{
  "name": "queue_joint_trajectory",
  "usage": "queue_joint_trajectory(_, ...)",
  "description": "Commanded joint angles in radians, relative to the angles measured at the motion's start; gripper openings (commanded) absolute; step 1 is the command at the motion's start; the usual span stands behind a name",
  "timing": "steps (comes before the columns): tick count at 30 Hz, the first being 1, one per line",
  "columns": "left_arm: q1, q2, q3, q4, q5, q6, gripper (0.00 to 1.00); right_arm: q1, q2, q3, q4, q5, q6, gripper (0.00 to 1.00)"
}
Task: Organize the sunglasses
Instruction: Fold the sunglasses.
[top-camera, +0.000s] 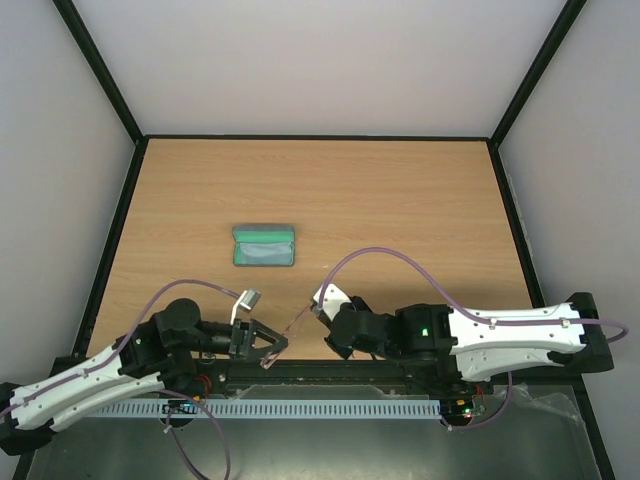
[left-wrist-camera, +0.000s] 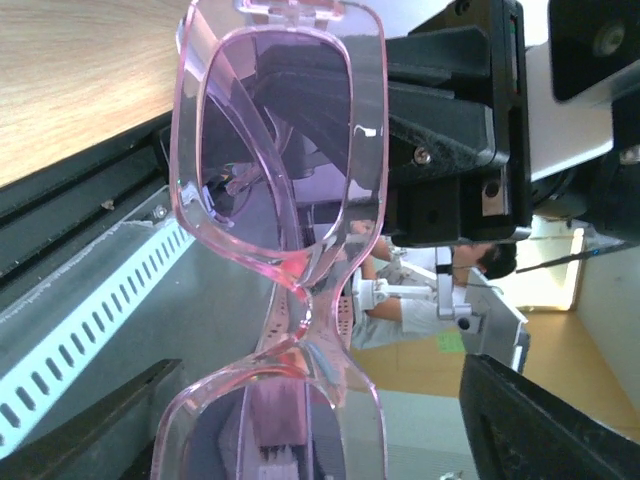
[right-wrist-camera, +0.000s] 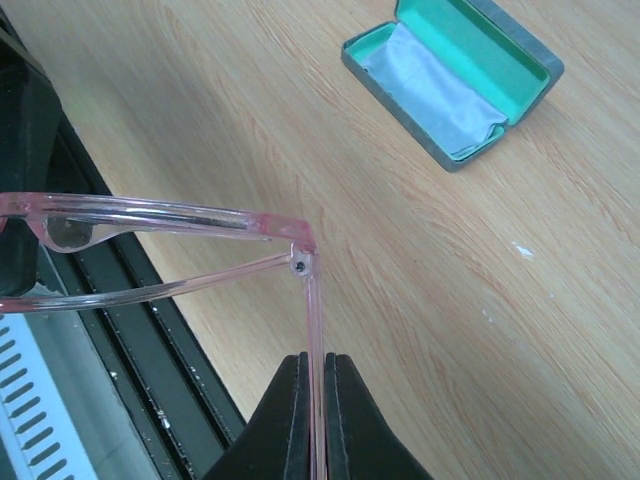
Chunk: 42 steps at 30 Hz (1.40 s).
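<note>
One light wooden tabletop; open grey oblong green-lined case centre-left. Pink translucent plastic sunglasses aloft at lower centre of top view. Right hand clenched on a temple arm. Left hand straddles a lens, can't tell if grasping.

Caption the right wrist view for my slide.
Right pincer shut on an arm of the pink sunglasses; open green-lined case beyond.
</note>
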<state>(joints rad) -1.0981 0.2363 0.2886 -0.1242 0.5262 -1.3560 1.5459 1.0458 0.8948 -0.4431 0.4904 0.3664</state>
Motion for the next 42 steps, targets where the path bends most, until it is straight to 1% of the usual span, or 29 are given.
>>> queue_joint_trajectory(1, 0.019, 0.018, -0.022, 0.028, 0.077, 0.0, 0.7, 0.01, -0.005, 0.005, -0.02, 0.066, 0.008, 0.01)
queue_joint_trajectory(3, 0.021, 0.023, -0.026, 0.027, 0.085, 0.004, 0.64, 0.009, -0.015, 0.006, -0.02, 0.072, 0.009, 0.01)
queue_joint_trajectory(6, 0.022, 0.022, -0.027, 0.027, 0.088, 0.01, 0.6, 0.009, -0.024, 0.01, -0.025, 0.076, 0.012, 0.01)
queue_joint_trajectory(7, 0.022, 0.044, -0.027, 0.029, 0.09, 0.012, 0.58, 0.009, -0.023, 0.01, -0.026, 0.077, 0.012, 0.01)
queue_joint_trajectory(9, 0.022, 0.06, -0.025, 0.028, 0.092, 0.019, 0.57, 0.009, -0.012, 0.013, -0.032, 0.083, 0.014, 0.01)
queue_joint_trajectory(14, 0.024, 0.074, -0.025, 0.025, 0.097, 0.032, 0.48, 0.009, 0.012, 0.024, -0.038, 0.086, 0.016, 0.01)
queue_joint_trajectory(16, 0.026, 0.076, -0.022, 0.017, 0.092, 0.039, 0.47, 0.009, 0.013, 0.028, -0.035, 0.085, 0.017, 0.01)
queue_joint_trajectory(18, 0.031, 0.078, -0.017, 0.0, 0.087, 0.05, 0.45, 0.009, 0.013, 0.029, -0.033, 0.084, 0.018, 0.04)
queue_joint_trajectory(19, 0.034, 0.078, -0.013, -0.008, 0.086, 0.056, 0.45, 0.009, 0.012, 0.029, -0.033, 0.085, 0.019, 0.06)
queue_joint_trajectory(20, 0.038, 0.078, -0.01, -0.016, 0.084, 0.061, 0.45, 0.009, 0.011, 0.028, -0.03, 0.083, 0.021, 0.12)
queue_joint_trajectory(21, 0.042, 0.078, -0.007, -0.025, 0.081, 0.066, 0.45, 0.009, 0.012, 0.029, -0.031, 0.084, 0.025, 0.21)
queue_joint_trajectory(22, 0.047, 0.078, -0.003, -0.038, 0.075, 0.072, 0.45, 0.01, 0.012, 0.03, -0.033, 0.088, 0.028, 0.25)
queue_joint_trajectory(23, 0.051, 0.079, 0.001, -0.05, 0.068, 0.08, 0.44, 0.01, 0.013, 0.031, -0.035, 0.092, 0.033, 0.32)
queue_joint_trajectory(24, 0.054, 0.08, 0.003, -0.06, 0.062, 0.088, 0.44, 0.01, 0.011, 0.031, -0.039, 0.105, 0.045, 0.43)
queue_joint_trajectory(25, 0.057, 0.08, 0.005, -0.068, 0.053, 0.094, 0.44, 0.009, 0.006, 0.034, -0.044, 0.12, 0.056, 0.49)
queue_joint_trajectory(28, 0.07, 0.085, 0.004, -0.076, 0.029, 0.115, 0.44, 0.007, -0.028, 0.04, -0.063, 0.192, 0.099, 0.6)
queue_joint_trajectory(29, 0.074, 0.089, 0.006, -0.078, 0.021, 0.126, 0.44, -0.001, -0.061, 0.039, -0.07, 0.221, 0.12, 0.6)
queue_joint_trajectory(30, 0.079, 0.096, 0.006, -0.072, 0.015, 0.132, 0.44, -0.024, -0.091, 0.035, -0.076, 0.24, 0.146, 0.6)
queue_joint_trajectory(31, 0.084, 0.104, 0.005, -0.054, 0.013, 0.134, 0.44, -0.072, -0.121, 0.03, -0.085, 0.239, 0.175, 0.61)
queue_joint_trajectory(33, 0.092, 0.129, 0.018, -0.047, -0.004, 0.154, 0.44, -0.213, -0.171, 0.02, -0.118, 0.206, 0.228, 0.59)
queue_joint_trajectory(35, 0.096, 0.166, 0.048, -0.048, -0.03, 0.182, 0.44, -0.375, -0.206, -0.018, -0.12, 0.115, 0.235, 0.54)
queue_joint_trajectory(37, 0.099, 0.205, 0.076, -0.038, -0.059, 0.211, 0.43, -0.508, -0.209, -0.049, -0.104, -0.019, 0.229, 0.49)
queue_joint_trajectory(40, 0.101, 0.284, 0.085, 0.073, -0.049, 0.221, 0.43, -0.621, -0.162, -0.089, -0.056, -0.143, 0.227, 0.45)
queue_joint_trajectory(42, 0.101, 0.335, 0.088, 0.155, -0.038, 0.219, 0.43, -0.654, -0.12, -0.106, -0.015, -0.23, 0.226, 0.4)
